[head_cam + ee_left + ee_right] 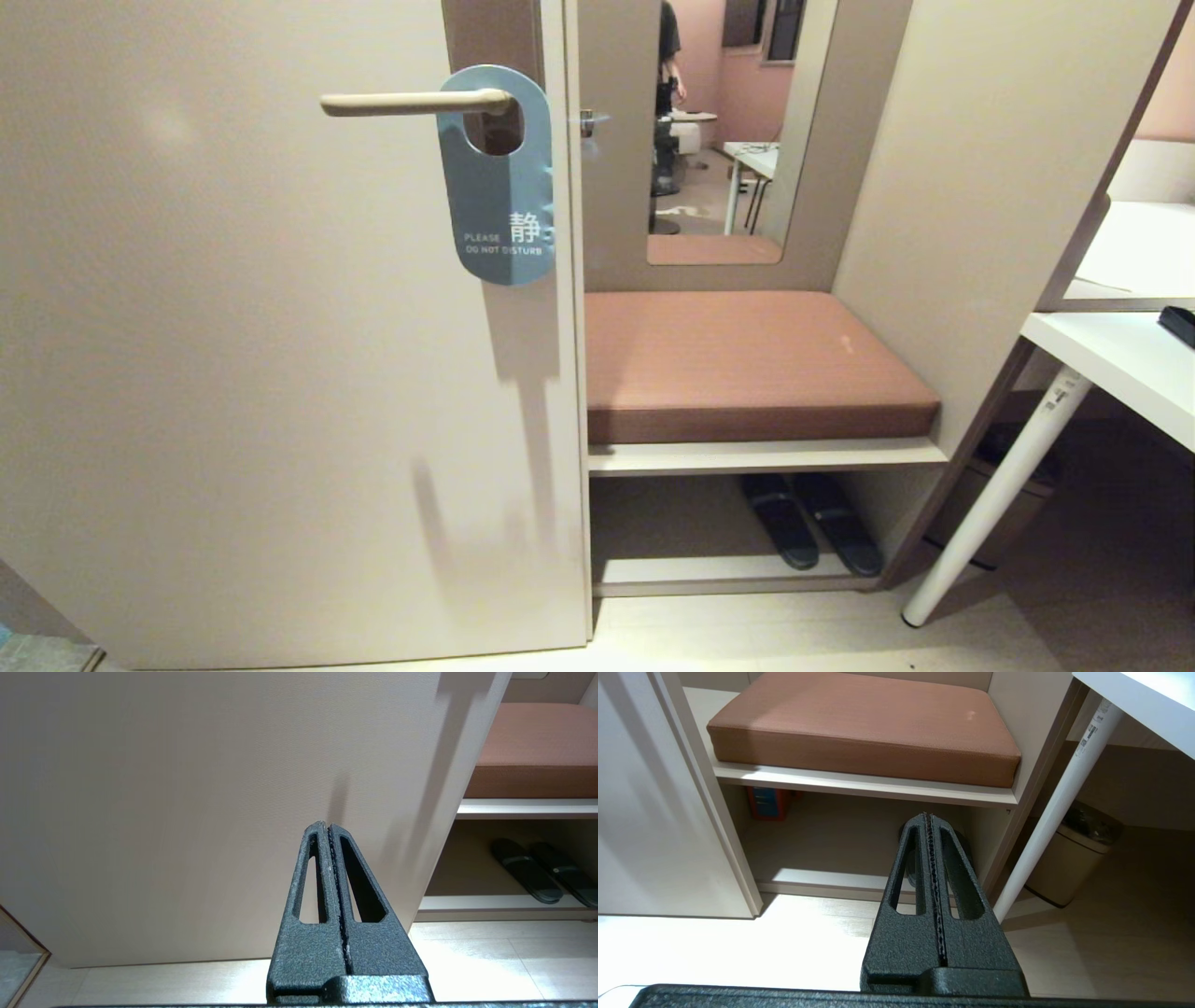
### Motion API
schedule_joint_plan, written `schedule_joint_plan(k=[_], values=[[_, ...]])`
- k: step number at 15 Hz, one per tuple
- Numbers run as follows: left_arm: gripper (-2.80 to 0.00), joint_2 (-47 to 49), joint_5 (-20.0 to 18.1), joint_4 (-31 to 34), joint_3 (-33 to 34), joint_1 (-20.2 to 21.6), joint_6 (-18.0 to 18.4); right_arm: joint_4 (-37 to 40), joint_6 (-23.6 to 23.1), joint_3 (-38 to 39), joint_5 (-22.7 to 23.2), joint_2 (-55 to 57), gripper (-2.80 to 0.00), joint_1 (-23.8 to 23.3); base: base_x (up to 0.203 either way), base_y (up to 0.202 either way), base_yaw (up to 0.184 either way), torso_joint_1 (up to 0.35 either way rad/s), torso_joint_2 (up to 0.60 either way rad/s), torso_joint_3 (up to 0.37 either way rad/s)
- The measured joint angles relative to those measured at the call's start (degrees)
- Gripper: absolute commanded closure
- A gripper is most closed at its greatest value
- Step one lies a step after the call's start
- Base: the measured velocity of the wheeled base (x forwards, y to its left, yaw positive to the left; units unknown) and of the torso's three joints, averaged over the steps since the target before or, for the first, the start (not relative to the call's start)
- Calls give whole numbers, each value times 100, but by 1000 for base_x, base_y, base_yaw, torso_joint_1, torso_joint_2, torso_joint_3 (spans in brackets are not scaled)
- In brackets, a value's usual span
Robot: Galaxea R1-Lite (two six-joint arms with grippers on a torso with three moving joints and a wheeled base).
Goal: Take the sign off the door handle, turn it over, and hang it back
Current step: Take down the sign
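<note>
Pale beige door (261,355) across the left of the head view, with a cushioned bench (747,359) in a nook beside it, a mirror (719,131) above the cushion, dark slippers (810,521) on the shelf underneath, and a white desk (1125,359) off to the right. Reflected in the mirror: part of a person standing in a pink-walled room.

High on the door, well above both grippers and out of either wrist view: the door handle (411,103), a slim cream lever lying level, rounded end pointing away from the door's edge. Hung over it by its round hole: the sign (499,177), an oblong blue card with rounded ends, hanging nearly straight down close to the door's edge. Blue side outward, showing a large white Chinese character and, in small white capitals, "PLEASE DO NOT DISTURB". Flat against the door, casting a long shadow below.

Left gripper (328,826): low, pointed at the bare lower part of the door, fingers pressed together, holding nothing. Beyond it to one side, the bench shelf and slippers.

Right gripper (928,817): also low, closed tight and empty, aimed at the open space under the bench. Near it, a white desk leg (1057,798) and a beige bin (1073,854) on the floor.
</note>
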Motion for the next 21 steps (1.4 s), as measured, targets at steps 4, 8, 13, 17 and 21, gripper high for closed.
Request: schedule_joint_plan(k=[4,8,13,17,21], values=[[0,0,2,2,0,-2,-1,0,-6,0,1,0,0,0,0,0,0,0,0,0],[0,0,-1,0,0,-2,-4,-2,-2,-1,0,0,0,0,0,0,0,0,0,0],[0,0,0,0,0,0,0,0,-5,-1,0,0,0,0,0,0,0,0,0,0],[0,0,1,0,0,0,-1,0,-2,-1,1,0,0,0,0,0,0,0,0,0],[0,0,-1,0,0,-2,-4,-2,-2,-1,1,0,0,0,0,0,0,0,0,0]])
